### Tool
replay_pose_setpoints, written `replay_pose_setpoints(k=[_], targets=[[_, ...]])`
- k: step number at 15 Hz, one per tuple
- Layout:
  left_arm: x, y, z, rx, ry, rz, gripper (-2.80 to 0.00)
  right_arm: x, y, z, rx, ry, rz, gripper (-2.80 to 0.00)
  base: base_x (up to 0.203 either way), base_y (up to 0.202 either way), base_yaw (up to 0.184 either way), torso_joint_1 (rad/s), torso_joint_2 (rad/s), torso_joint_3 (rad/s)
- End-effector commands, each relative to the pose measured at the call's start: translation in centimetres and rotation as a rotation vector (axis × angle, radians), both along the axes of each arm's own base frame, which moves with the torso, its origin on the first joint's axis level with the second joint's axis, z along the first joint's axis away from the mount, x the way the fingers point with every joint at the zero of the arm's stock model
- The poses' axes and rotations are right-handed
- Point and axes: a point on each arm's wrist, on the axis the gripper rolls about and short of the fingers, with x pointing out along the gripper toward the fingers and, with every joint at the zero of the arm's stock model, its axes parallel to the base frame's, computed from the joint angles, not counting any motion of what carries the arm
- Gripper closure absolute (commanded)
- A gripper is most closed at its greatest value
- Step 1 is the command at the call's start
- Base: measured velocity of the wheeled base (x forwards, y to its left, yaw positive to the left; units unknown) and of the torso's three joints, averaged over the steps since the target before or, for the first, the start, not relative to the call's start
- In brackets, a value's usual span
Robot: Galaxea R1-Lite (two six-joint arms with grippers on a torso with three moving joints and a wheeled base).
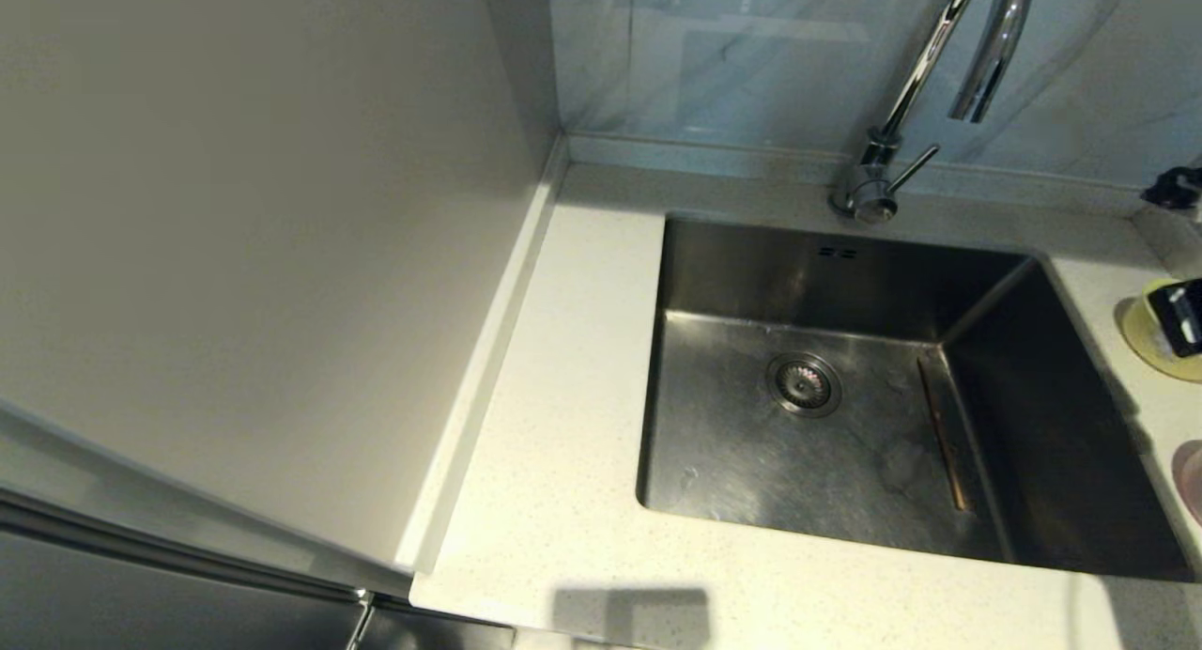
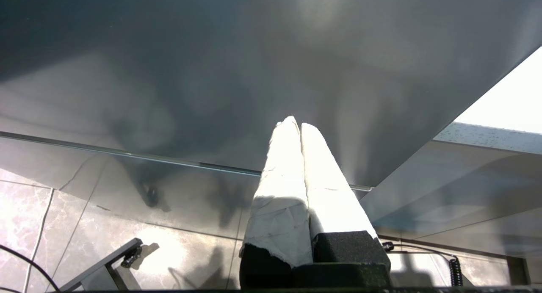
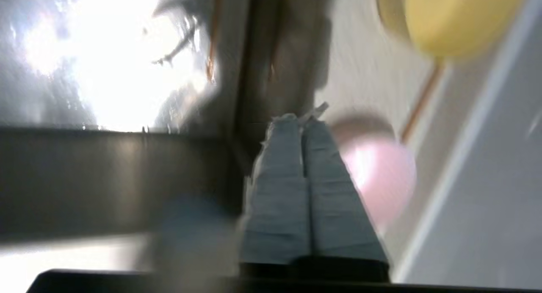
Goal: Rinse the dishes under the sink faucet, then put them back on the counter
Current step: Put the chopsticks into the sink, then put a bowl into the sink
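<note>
Sink [image 1: 751, 462] brushed steel; faucet [image 1: 977, 49] glossy chrome; counter [image 1: 563, 443] speckled stone-like; chopstick [image 1: 942, 434] probably wood.

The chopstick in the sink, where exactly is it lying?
Head view: one chopstick lies flat on the sink floor, right of the drain, along the foot of the right wall.

Dishes at the steel sink [image 1: 751, 462]

One brown chopstick [image 1: 942, 436] lies in the basin's right side; yellow-green bowl [image 1: 1150, 342] and pink bowl [image 1: 1191, 476] sit on the tabletop [image 1: 554, 425] right of it.
</note>
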Motion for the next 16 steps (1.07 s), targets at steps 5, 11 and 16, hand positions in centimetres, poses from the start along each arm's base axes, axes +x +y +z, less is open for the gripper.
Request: replay_pose_setpoints(k=[5,11,16], targets=[[0.0,0.0,0.0,0.000,-0.003,0.000,0.00,-5.2,-2.0,0.4,0.064,0.055,-0.088,0.00,0.000,0.000,0.000,0.000,0.00,0.000],[0.0,0.0,0.0,0.000,-0.003,0.000,0.00,-7.9,-2.4,-0.1,0.072,0.065,-0.155,0.00,0.000,0.000,0.000,0.000,0.00,0.000],[0.0,0.0,0.0,0.000,-0.003,0.000,0.00,-10.6,-3.3,0.2,0.085,0.088,-0.271,0.00,0.000,0.000,0.000,0.000,0.00,0.000]])
